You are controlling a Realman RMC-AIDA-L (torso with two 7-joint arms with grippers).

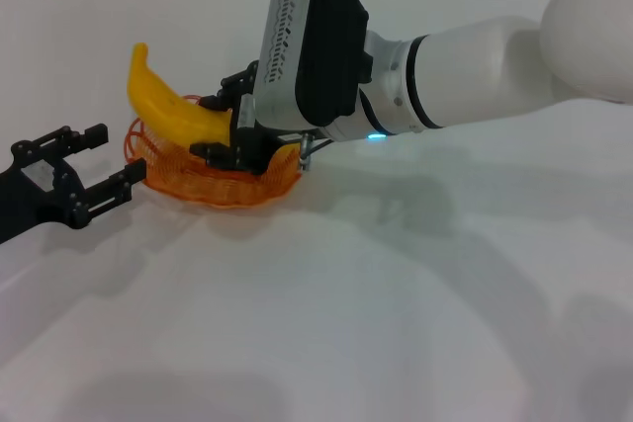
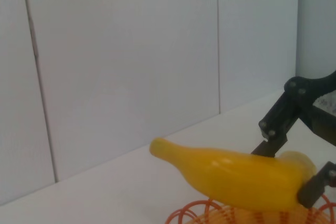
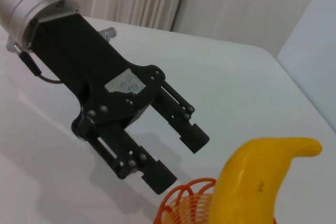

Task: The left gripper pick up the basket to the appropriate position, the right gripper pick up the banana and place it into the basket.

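Your right gripper [image 1: 220,129] is clamping the banana [image 1: 170,108] around its middle, holding it tilted over the basket [image 1: 213,177] on the table [image 1: 396,294]. Your left gripper [image 1: 111,161] is sitting spread wide, just beside the basket rim, grasping nothing.

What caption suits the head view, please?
Right gripper lowers yellow banana into orange wire basket; open left gripper alongside.

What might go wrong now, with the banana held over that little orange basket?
The banana is as long as the basket and tilts up, its upper end sticking out past the rim. If the right gripper lets go now, it may tip or roll out. The left gripper, jaws open, sits apart from the basket, so nothing steadies the light wire frame against a nudge.
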